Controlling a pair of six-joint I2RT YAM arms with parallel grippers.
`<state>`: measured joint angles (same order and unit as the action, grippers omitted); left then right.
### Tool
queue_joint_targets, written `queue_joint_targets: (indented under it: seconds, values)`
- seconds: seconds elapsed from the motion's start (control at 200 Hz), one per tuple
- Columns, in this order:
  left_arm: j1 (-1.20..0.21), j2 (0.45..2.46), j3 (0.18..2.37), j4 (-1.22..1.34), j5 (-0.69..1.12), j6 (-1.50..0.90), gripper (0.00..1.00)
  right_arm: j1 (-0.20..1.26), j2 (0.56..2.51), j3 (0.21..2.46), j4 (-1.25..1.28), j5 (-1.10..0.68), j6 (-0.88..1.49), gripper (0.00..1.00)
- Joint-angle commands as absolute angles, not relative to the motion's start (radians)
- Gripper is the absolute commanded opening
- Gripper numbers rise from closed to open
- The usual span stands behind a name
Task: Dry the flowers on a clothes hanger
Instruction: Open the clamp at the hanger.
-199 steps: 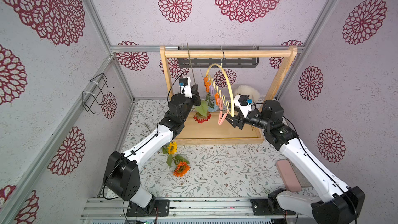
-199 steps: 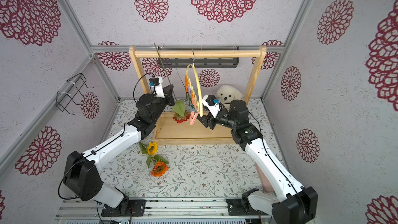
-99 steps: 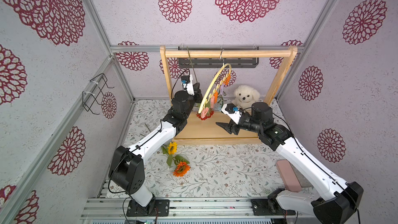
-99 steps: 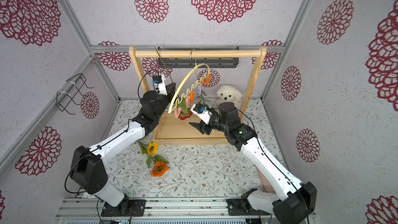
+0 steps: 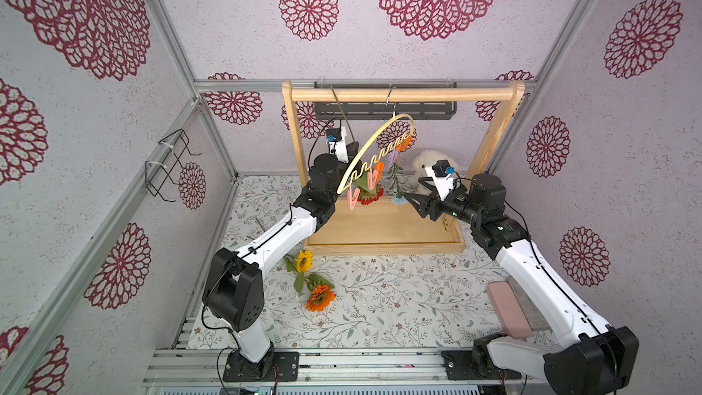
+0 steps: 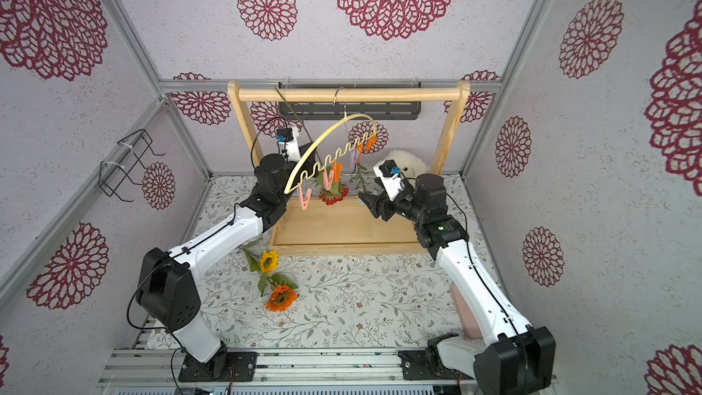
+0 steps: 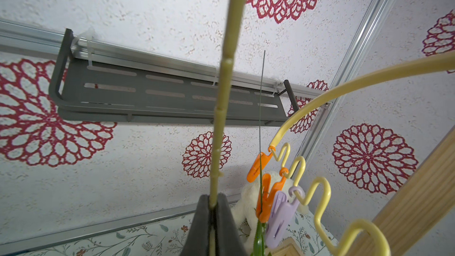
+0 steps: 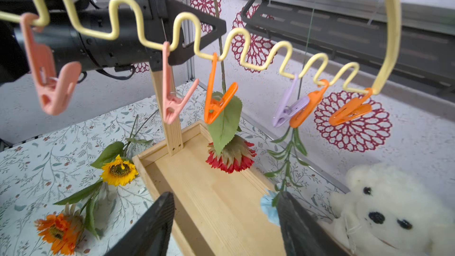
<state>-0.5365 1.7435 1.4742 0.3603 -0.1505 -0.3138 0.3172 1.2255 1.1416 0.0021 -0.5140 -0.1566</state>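
Step in hand: pegging the red bloom (image 8: pixel 231 158) to the hanger (image 8: pixel 393 20), which hangs tilted from the rack (image 5: pixel 402 94) rod. The left gripper (image 7: pixel 213 200) is clenched on the stem (image 7: pixel 225 82), bloom downward; the stem runs just behind an orange pin (image 8: pixel 218 104), and whether that pin bites it cannot be told. The right gripper (image 8: pixel 225 198) stands released and empty below the hanger, near the carnation (image 8: pixel 269 205), which already hangs beside a lilac pin (image 8: pixel 288 109). The sunflower (image 8: pixel 119 171) and orange bloom (image 8: pixel 57 230) lie on the table (image 5: pixel 399 298). Next move, by my reading: the right jaws squeeze a pin's handles while the left feeds the stem in; the hanger looks free to swing
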Motion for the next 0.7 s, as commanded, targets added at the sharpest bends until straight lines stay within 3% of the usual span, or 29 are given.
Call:
queue_joint_targets:
  seconds: [0.0, 0.365, 0.695]
  values:
    - [-0.54, 1.77, 1.51, 0.339, -0.148, -0.329, 0.0, 0.303, 1.263, 1.181, 0.115, -0.544, -0.087, 0.71]
    - [-0.469, 1.814, 1.544, 0.375, -0.001, -0.477, 0.0, 0.281, 1.391, 1.265, 0.193, -0.757, -0.021, 0.69]
    - [-0.447, 1.829, 1.574, 0.344, 0.113, -0.513, 0.0, 0.288, 1.5, 1.387, 0.13, -0.813, 0.005, 0.74]
